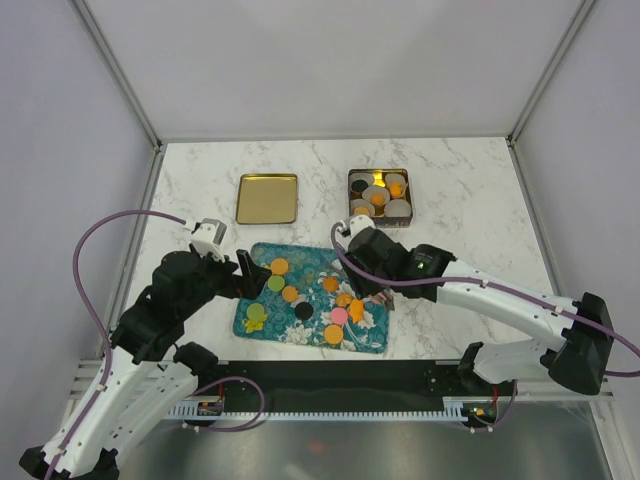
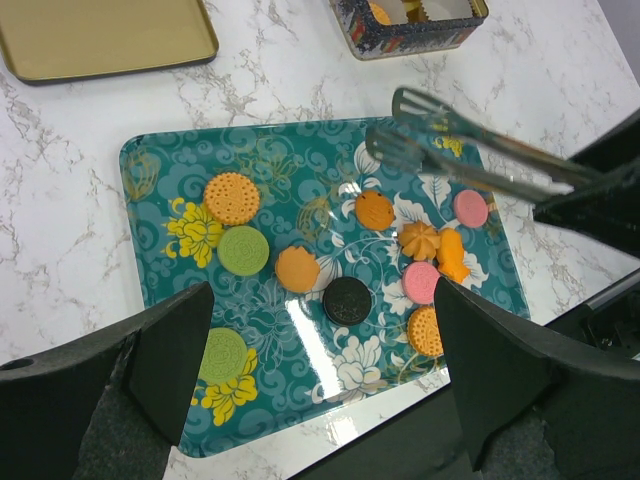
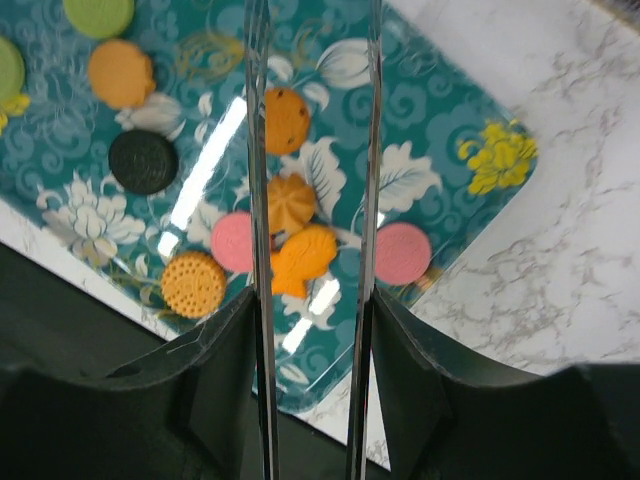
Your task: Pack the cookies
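The right pincer (image 3: 312, 335), half closed, grips metal tongs (image 3: 259, 150) over the cookies (image 3: 290, 203) at frame centre; the left pincer (image 2: 320, 330) gapes wide (empty).

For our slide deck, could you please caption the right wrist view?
Right gripper holds slim metal tongs over a teal floral tray of round orange, pink, green and black cookies.
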Motion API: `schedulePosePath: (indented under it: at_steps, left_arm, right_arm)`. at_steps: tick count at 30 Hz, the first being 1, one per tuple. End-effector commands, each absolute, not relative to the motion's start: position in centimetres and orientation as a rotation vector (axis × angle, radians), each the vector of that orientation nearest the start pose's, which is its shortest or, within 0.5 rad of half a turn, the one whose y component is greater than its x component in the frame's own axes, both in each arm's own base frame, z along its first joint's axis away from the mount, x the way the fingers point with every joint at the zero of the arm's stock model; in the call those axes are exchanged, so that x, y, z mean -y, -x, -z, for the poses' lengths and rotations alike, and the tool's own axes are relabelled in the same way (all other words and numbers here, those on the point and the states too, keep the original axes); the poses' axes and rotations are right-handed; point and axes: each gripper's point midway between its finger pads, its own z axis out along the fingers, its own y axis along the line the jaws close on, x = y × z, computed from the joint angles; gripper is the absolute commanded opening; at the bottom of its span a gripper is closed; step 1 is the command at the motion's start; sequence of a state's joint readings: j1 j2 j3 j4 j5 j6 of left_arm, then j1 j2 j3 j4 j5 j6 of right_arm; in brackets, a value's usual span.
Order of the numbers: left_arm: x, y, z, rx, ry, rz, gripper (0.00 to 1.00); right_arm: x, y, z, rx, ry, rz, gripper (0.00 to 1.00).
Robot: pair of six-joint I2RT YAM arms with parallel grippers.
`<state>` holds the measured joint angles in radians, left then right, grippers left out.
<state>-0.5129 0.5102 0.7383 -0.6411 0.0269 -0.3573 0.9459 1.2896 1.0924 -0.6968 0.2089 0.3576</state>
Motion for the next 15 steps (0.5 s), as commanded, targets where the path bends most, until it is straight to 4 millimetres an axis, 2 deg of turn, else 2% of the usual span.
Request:
schedulePosePath:
  at_steps: [1,6,15]
  left_arm:
    - [12.7,-19.1,-22.7,-1.994,-0.185,0.573,1.00]
    - [12.8,-19.1,-22.6,-1.998,-0.185,0.571,1.00]
    - [12.8,-19.1,-22.5,-2.003,-0.187,0.573,1.00]
  right_arm:
    - [-26.2,-17.8,-15.9,-2.375,0.640,-0.355,0.54]
    - [-28.1,-14.7,-15.2,-2.364,0.728,-0.350,0.55]
    - [-29.9,-11.8,-14.0,-2.355,0.830,-0.331,0.57]
